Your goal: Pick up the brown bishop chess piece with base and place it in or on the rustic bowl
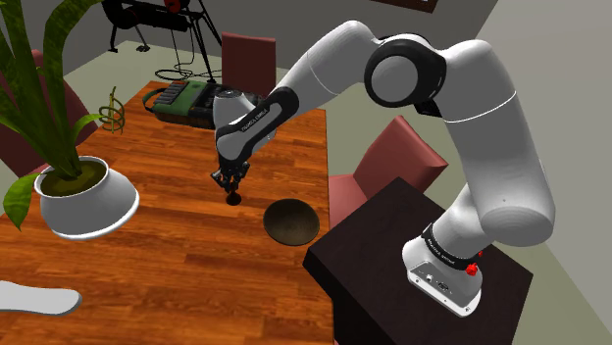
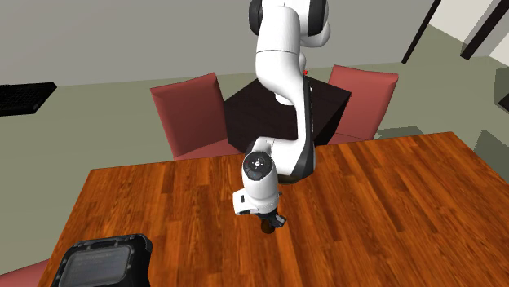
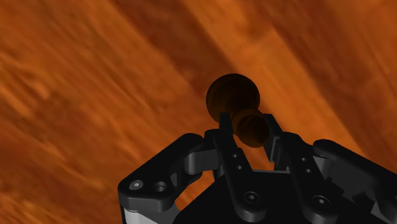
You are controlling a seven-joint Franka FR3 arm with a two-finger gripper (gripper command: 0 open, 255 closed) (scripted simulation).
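Clamped on the rounded top of the brown bishop (image 1: pixel 233 196) with the black gripper (image 3: pixel 248 122), down at the table (image 1: pixel 147 255), apart from the dark bowl (image 1: pixel 291 221). Could slip or swing loose mid-carry: small hold on a round head

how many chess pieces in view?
1: the bishop, clasped in the gripper, a little way from the bowl. More could be hidden behind the arm.
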